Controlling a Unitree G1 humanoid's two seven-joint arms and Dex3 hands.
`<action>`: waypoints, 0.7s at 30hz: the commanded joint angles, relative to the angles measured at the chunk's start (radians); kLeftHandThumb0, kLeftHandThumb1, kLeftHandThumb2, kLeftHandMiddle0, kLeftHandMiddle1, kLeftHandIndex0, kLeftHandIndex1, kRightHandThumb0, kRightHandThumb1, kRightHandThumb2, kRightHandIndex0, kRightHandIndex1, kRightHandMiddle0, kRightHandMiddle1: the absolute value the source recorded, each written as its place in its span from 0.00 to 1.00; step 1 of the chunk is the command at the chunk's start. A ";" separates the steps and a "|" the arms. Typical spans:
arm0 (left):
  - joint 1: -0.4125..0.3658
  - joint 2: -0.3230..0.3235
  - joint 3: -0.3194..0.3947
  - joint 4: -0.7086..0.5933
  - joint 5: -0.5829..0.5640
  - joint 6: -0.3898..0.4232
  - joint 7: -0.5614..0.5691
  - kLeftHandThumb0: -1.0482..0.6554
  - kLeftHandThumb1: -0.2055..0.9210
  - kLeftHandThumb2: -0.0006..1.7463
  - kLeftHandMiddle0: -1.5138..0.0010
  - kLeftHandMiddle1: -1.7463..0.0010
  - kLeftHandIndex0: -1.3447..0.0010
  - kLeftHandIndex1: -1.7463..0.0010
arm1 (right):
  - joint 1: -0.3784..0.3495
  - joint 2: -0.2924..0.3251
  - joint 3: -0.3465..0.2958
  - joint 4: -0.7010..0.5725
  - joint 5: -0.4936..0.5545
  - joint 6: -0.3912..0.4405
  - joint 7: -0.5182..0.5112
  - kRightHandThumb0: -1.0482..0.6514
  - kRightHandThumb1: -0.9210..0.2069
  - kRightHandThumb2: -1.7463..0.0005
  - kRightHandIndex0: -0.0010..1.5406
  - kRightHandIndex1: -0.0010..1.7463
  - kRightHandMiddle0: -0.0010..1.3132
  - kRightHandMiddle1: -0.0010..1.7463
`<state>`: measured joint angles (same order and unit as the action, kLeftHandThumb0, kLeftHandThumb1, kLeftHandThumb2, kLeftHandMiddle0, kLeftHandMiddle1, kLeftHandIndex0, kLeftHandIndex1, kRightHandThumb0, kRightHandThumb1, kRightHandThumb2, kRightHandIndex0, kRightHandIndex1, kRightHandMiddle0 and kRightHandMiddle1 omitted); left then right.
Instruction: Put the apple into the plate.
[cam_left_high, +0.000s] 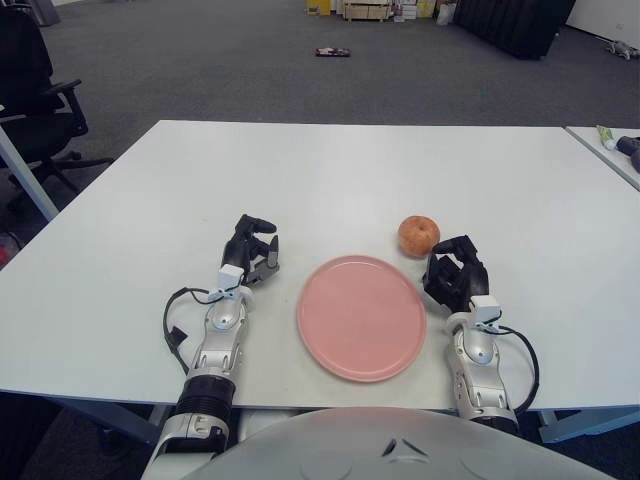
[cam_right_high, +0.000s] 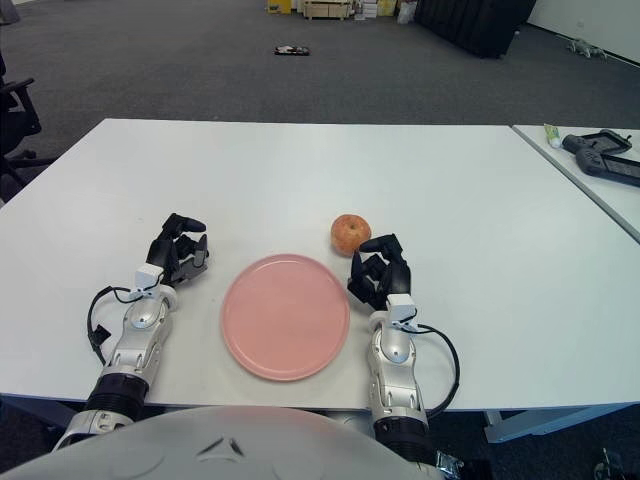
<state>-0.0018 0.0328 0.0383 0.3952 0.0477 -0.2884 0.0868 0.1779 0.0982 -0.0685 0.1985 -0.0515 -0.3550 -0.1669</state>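
Observation:
A reddish-orange apple (cam_left_high: 418, 235) stands on the white table just beyond the far right rim of the round pink plate (cam_left_high: 361, 316). The plate is bare. My right hand (cam_left_high: 455, 272) lies to the right of the plate, a little nearer than the apple and not touching it, its dark fingers curled and holding nothing. On the plate's left side is my left hand (cam_left_high: 252, 250), fingers curled too and holding nothing.
The white table (cam_left_high: 320, 170) stretches far behind the apple. A second table at the right carries a tube and a dark device (cam_right_high: 605, 155). An office chair (cam_left_high: 35, 95) stands at the far left on the grey floor.

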 joint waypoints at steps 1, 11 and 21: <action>0.018 0.000 -0.002 0.019 -0.001 0.032 -0.011 0.39 0.76 0.51 0.63 0.00 0.73 0.00 | 0.006 0.001 -0.001 0.002 0.007 0.019 -0.002 0.38 0.26 0.46 0.49 1.00 0.29 1.00; 0.017 -0.003 0.001 0.023 -0.007 0.022 -0.015 0.39 0.77 0.51 0.63 0.00 0.74 0.00 | 0.006 0.004 -0.004 -0.003 0.012 0.026 -0.003 0.39 0.24 0.48 0.48 1.00 0.28 1.00; 0.015 -0.004 0.001 0.022 0.000 0.028 -0.006 0.39 0.77 0.51 0.63 0.00 0.74 0.00 | 0.005 0.004 -0.005 -0.004 0.010 0.019 -0.004 0.39 0.25 0.47 0.48 1.00 0.28 1.00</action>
<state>-0.0015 0.0323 0.0397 0.3957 0.0470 -0.2905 0.0817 0.1787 0.1004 -0.0697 0.1931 -0.0498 -0.3479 -0.1676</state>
